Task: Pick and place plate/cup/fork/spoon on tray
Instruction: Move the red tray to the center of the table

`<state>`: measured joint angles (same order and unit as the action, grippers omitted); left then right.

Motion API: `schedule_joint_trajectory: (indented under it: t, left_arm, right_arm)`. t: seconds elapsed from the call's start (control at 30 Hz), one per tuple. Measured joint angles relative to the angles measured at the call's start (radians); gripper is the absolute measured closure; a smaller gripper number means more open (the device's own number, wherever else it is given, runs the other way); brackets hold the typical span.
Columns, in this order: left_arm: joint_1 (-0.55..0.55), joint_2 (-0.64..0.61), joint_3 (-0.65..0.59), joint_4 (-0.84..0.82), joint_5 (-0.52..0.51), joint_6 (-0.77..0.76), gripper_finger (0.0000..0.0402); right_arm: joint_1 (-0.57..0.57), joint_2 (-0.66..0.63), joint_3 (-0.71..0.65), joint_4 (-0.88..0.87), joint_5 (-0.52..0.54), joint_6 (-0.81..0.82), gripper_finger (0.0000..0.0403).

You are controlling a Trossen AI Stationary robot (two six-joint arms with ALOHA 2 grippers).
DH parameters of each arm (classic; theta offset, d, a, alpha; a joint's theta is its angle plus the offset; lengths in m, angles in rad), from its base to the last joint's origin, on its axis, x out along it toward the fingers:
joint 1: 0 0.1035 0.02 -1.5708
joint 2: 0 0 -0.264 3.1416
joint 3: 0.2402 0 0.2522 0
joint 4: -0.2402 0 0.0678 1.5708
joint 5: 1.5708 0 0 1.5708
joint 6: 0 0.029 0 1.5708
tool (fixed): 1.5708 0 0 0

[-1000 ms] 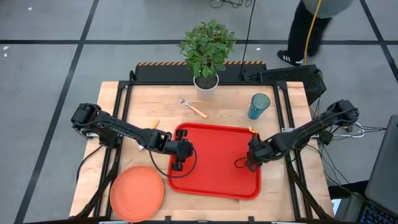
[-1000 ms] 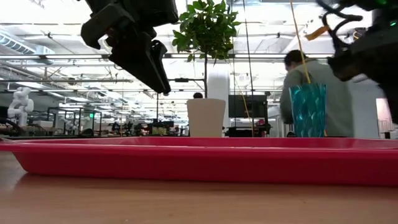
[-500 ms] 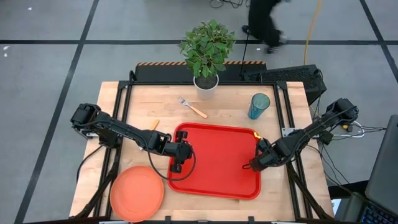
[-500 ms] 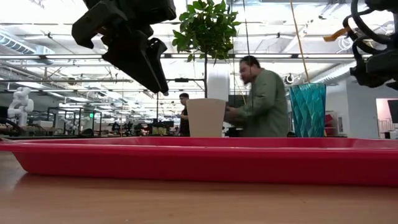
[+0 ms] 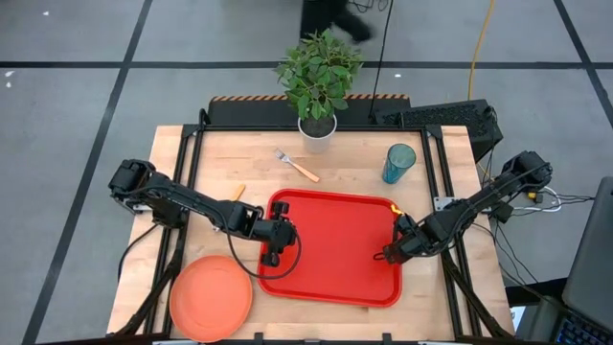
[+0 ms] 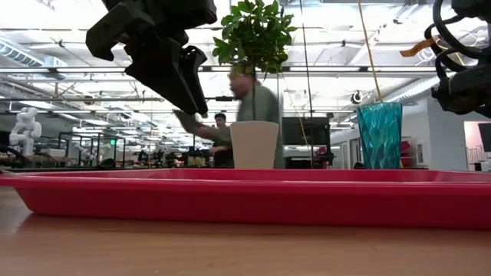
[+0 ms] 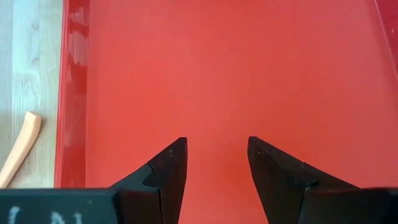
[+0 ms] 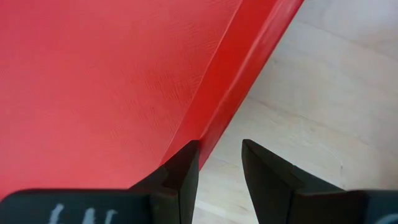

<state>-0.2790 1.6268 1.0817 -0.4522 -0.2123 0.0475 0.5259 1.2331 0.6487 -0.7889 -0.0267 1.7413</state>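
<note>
The red tray (image 5: 330,278) lies at the table's middle. My left gripper (image 5: 271,257) is open and empty above the tray's left part (image 7: 216,142), and is raised clear of it in the low view (image 6: 198,103). My right gripper (image 5: 388,256) is open and empty over the tray's right rim (image 8: 219,144). The orange plate (image 5: 211,297) lies at the near left. The teal cup (image 5: 398,163) stands upright at the far right. The fork (image 5: 297,165) lies flat near the plant pot. An orange handle (image 7: 18,149) lies left of the tray; its spoon bowl is hidden.
A white pot with a green plant (image 5: 318,129) stands at the table's far edge, between fork and cup. Bare wood shows left of the tray and right of it by the cup. A person walks past in the room behind the table.
My right gripper has moved from over the tray's inside toward the table's right edge and now hangs over the tray's right rim. The person behind the table has walked from right to left.
</note>
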Motion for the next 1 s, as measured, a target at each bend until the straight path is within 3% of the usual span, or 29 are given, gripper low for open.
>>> schedule_joint_trajectory:
  t: [0.17,0.33,0.47,0.73,1.0]
  left_arm:
    - [0.000,0.000,0.000,0.000,0.000,-0.001,0.0229]
    - [0.000,0.000,0.000,-0.013,0.000,-0.004,0.0229]
    - [0.000,0.000,0.000,-0.017,0.000,-0.006,0.0229]
    - [0.000,0.000,0.000,-0.017,0.000,-0.005,0.0229]
    - [0.000,0.000,0.000,-0.022,0.000,-0.005,0.0229]
  right_arm:
    - [0.000,0.001,-0.001,0.020,0.028,-0.004,0.0289]
    - [-0.001,0.000,-0.002,0.051,-0.017,-0.005,0.0289]
    - [0.000,0.005,-0.003,0.086,0.043,-0.002,0.0289]
    - [-0.001,0.039,0.000,0.092,0.053,-0.004,0.0289]
    - [-0.002,-0.013,-0.004,0.078,0.056,-0.007,0.0289]
